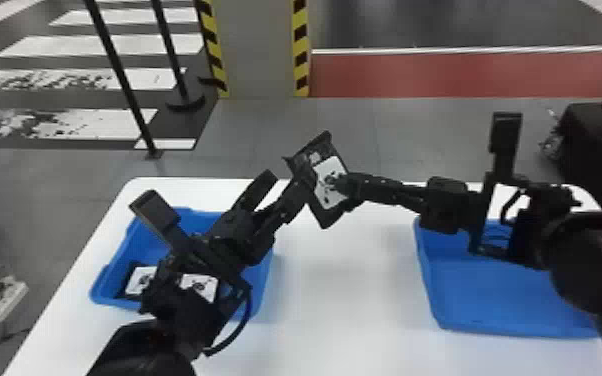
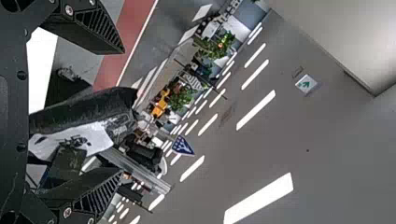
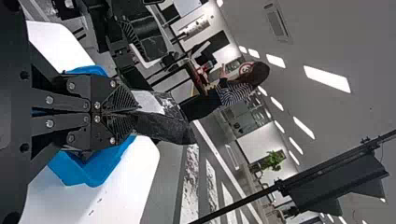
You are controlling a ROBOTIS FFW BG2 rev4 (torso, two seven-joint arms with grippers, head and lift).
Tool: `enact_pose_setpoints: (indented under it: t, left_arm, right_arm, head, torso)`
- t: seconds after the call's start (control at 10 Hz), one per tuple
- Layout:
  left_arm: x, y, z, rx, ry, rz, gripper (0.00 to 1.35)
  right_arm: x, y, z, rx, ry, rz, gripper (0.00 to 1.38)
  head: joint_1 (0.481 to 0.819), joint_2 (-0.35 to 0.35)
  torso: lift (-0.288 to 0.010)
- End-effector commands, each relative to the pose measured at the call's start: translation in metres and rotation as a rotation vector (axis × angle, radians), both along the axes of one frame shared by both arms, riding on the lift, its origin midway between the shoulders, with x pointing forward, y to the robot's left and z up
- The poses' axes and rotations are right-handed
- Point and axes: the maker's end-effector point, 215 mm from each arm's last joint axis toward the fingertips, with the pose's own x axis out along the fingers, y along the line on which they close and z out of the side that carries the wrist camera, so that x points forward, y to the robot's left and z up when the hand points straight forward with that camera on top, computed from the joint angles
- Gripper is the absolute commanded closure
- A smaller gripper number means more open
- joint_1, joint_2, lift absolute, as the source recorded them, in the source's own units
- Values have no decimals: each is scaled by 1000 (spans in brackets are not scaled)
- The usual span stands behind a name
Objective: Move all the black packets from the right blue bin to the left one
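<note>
My right gripper (image 1: pixel 343 186) is shut on the edge of a black packet with a white label (image 1: pixel 329 187), held above the table between the bins. My left gripper (image 1: pixel 288 175) stands open, with one finger close against the packet's left side. In the left wrist view the packet (image 2: pixel 79 116) lies between the spread fingers of the left gripper (image 2: pixel 122 112), nearer one of them. The right wrist view shows the right gripper (image 3: pixel 135 111) clamping the packet (image 3: pixel 163 126). Labelled packets (image 1: pixel 140 281) lie in the left blue bin (image 1: pixel 152 240), partly behind the left arm. The right blue bin (image 1: pixel 505 295) sits below the right arm.
Both bins stand on a white table (image 1: pixel 345 300), with a stretch of tabletop between them. Past its far edge are a striped pillar (image 1: pixel 260 50) and black posts (image 1: pixel 125 80). A black case (image 1: pixel 600 145) stands on the floor at the right.
</note>
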Motion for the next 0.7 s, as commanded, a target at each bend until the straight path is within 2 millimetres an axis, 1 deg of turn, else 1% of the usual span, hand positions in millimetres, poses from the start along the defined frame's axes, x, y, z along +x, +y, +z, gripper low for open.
enact_pose_setpoints:
  t: [0.0, 0.2, 0.3, 0.4, 0.5, 0.6]
  left_arm:
    - [-1, -11, -1, -11, 18, -36, 130]
    - [-4, -24, -3, -22, 34, -72, 130]
    - [-2, -24, -2, -19, 34, -73, 130]
    - [-1, -22, 0, -15, 27, -66, 150]
    - [0, -18, 1, -13, 20, -55, 430]
    - [1, -12, 2, -1, 7, -25, 1139]
  right_arm:
    - [1, 11, -5, 5, 21, 24, 1157]
    - [-6, 40, -7, 20, 39, 83, 1157]
    - [-11, 53, -12, 32, 64, 112, 1159]
    - [-16, 59, -15, 36, 73, 127, 1159]
    - [-17, 61, -17, 35, 79, 131, 1159]
    - [-16, 60, -17, 33, 79, 130, 1159]
  head:
    - [667, 82]
    - [672, 82]
    - [676, 91]
    - [680, 103]
    - [681, 110]
    - [684, 120]
  torso:
    - [-110]
    - [-110]
    - [-110]
    - [-110]
    - [-110]
    - [-110]
